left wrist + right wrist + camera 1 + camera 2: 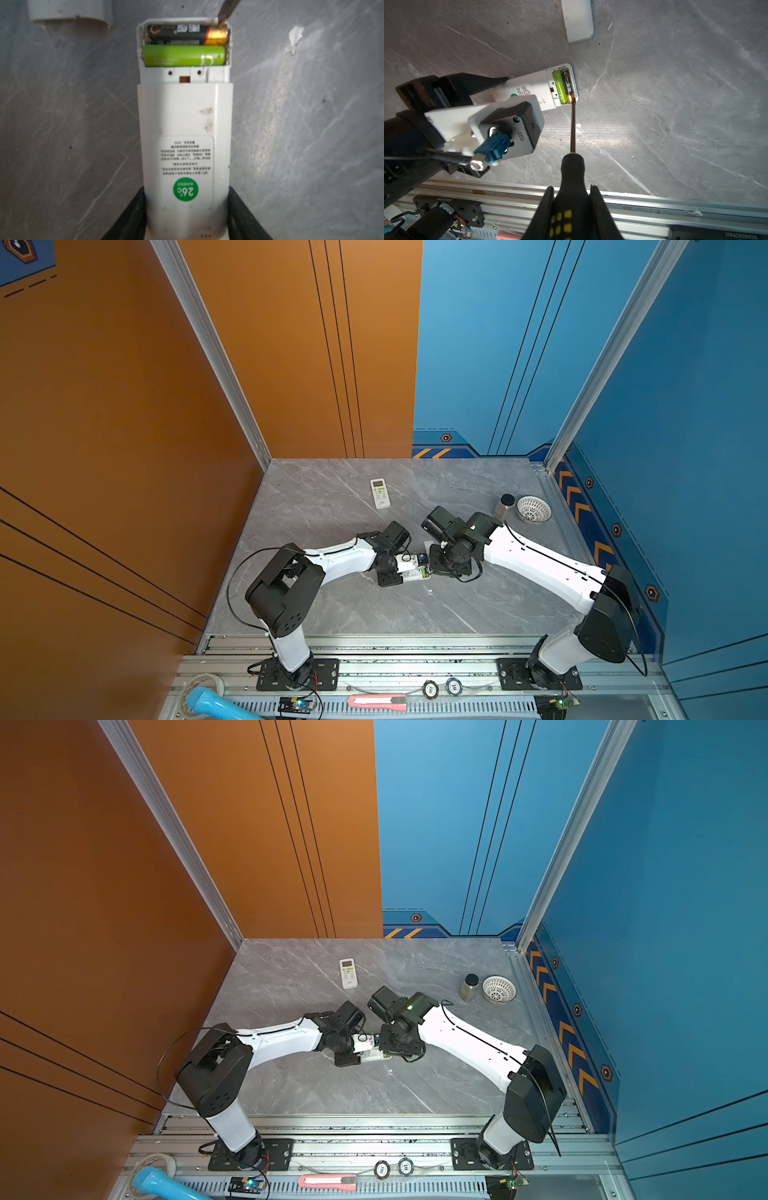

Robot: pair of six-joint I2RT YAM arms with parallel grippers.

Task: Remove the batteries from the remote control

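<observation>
White remote [185, 116], two batteries [185, 55] inside

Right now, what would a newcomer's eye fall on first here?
Mid-table, a white plastic remote control, back up in the left end effector, shows its open bay with a lime green battery beside a black gold-ended battery. The right end effector holds a black-and-yellow screwdriver, its tip at that gold end.

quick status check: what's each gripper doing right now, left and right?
Left gripper: closed on the remote control, fingers on its two sides.
Right gripper: closed on the screwdriver handle.
</observation>
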